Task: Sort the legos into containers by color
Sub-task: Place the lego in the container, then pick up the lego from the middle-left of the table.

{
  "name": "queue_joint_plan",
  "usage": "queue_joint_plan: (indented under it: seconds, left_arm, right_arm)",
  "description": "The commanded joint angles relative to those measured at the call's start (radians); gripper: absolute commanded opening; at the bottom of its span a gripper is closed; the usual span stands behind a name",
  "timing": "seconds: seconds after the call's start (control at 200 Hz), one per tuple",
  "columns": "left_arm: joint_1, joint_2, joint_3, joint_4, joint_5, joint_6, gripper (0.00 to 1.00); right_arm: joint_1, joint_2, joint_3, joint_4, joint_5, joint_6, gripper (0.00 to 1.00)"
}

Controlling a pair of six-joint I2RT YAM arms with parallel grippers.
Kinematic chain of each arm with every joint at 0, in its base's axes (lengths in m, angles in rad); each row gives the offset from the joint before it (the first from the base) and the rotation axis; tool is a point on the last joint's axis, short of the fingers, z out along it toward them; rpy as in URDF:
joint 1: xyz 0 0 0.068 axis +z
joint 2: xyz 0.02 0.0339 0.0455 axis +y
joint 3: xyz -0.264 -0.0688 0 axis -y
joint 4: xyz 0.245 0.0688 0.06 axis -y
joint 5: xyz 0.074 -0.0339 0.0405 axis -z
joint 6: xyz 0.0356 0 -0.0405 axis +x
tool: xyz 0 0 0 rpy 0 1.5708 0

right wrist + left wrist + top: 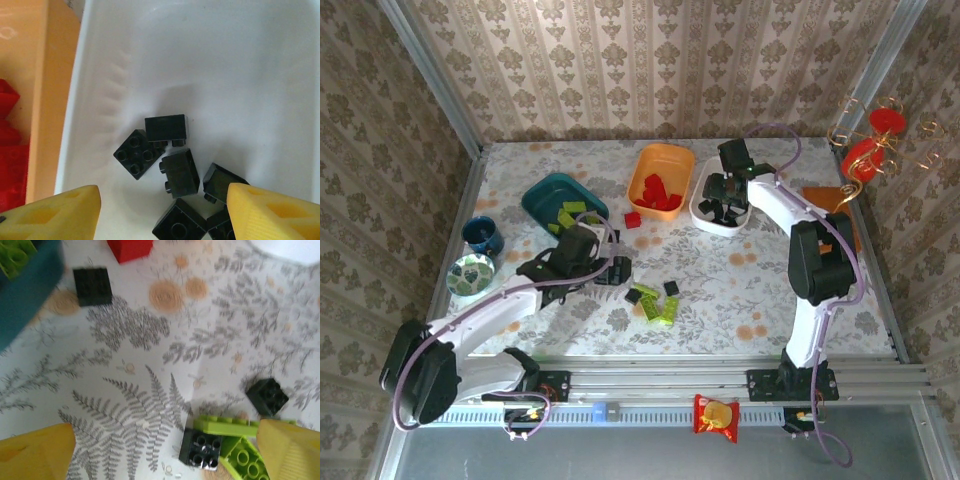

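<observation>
Because my left gripper [164, 442] hangs spread wide and empty over a tight cluster on the desk [215, 340], the risk I worry about most is a mixed grab. A black brick [200, 449] lies touching a lime green brick [227, 426]. A second green brick [245, 461] is pressed in beside them, and one finger overlaps the edge of the green pieces. Closing from here could pinch two colours at once, or knock the cluster so a piece skids off. I judge I need to centre on one brick first.

My right gripper [163, 195] is spread apart with nothing pinched, held over the white tub [240, 60] above the black bricks [166, 127] lying on its floor. Dropping lower could snag a sorted brick and drag it out. The orange tub [52, 100] of red bricks [9, 150] stands just beside it, so a sideways swing could bump that wall.

From above, the left arm [490, 310] reaches low from the near-left corner toward mid-desk, wrist angled down. The right arm [815, 255] stretches far forward, forearm bent left, wrist tipped over the white tub. A loose red brick [633, 219] waits between the teal tub [548, 192] and the orange one.
</observation>
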Motion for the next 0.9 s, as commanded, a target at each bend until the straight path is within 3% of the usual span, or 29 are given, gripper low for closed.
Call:
queue_joint_plan:
  seconds: [0.0, 0.185, 0.3, 0.48, 0.895]
  left_arm:
    - [-0.044, 0.032, 0.031, -0.08, 0.052, 0.053, 0.93]
    - [-0.138, 0.127, 0.039, -0.092, 0.114, 0.085, 0.92]
    - [-0.186, 0.199, 0.069, -0.145, 0.071, 0.089, 0.91]
    - [-0.19, 0.223, 0.077, -0.178, 0.015, 0.079, 0.72]
    - [-0.221, 0.345, 0.125, -0.19, -0.028, 0.094, 0.81]
  right_arm:
    - [0.011, -0.104, -0.033, -0.013, 0.0, -0.001, 0.69]
    - [0.027, -0.209, -0.17, 0.027, -0.018, 0.013, 0.69]
    - [0.029, -0.254, -0.238, 0.042, -0.026, 0.019, 0.69]
    - [0.029, -0.296, -0.292, 0.051, -0.022, 0.019, 0.69]
    - [0.029, -0.323, -0.313, 0.078, -0.028, 0.033, 0.7]
